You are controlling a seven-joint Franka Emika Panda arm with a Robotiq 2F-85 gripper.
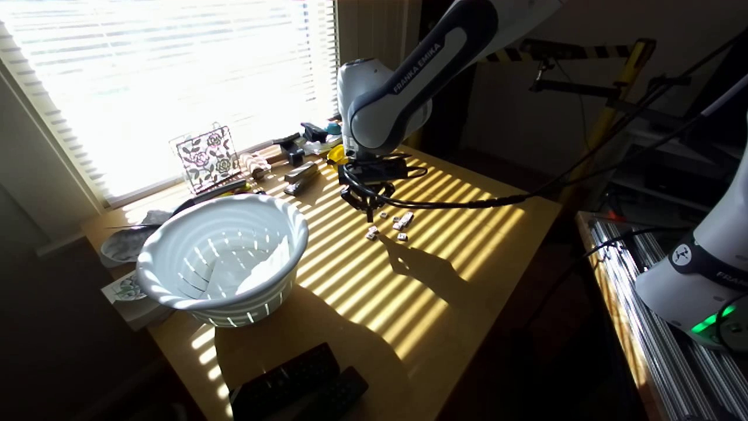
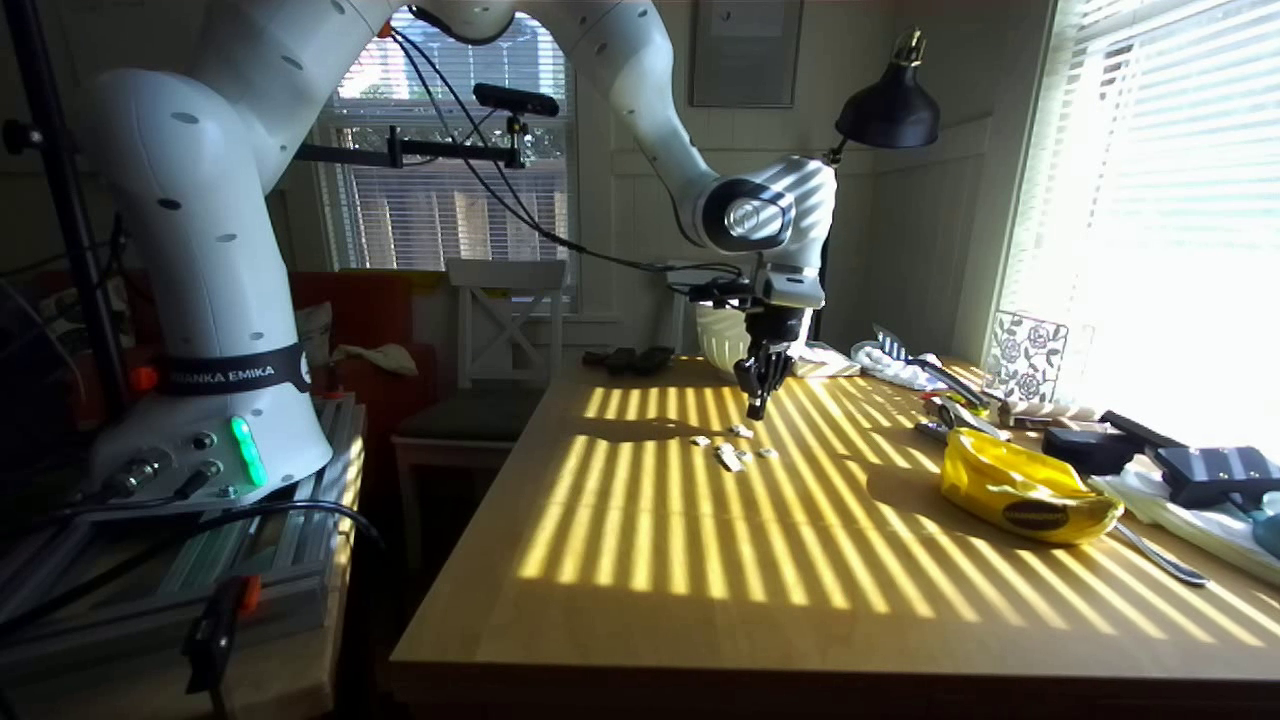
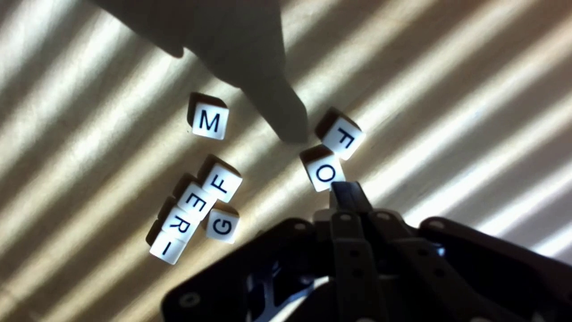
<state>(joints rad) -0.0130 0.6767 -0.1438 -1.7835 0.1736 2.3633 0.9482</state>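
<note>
Wrist view: black metal-looking gripper (image 3: 351,196), jaws together, hangs at the lower-right corner of the white plastic-looking O cube (image 3: 325,172); matching F cube (image 3: 343,137) adjoins O's upper-right corner.

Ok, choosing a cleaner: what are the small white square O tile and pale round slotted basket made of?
Tile: probably smooth plastic, from its crisp edges and white face; gloss unclear. Basket: likely smooth moulded plastic, from its rounded rim and slots.
</note>
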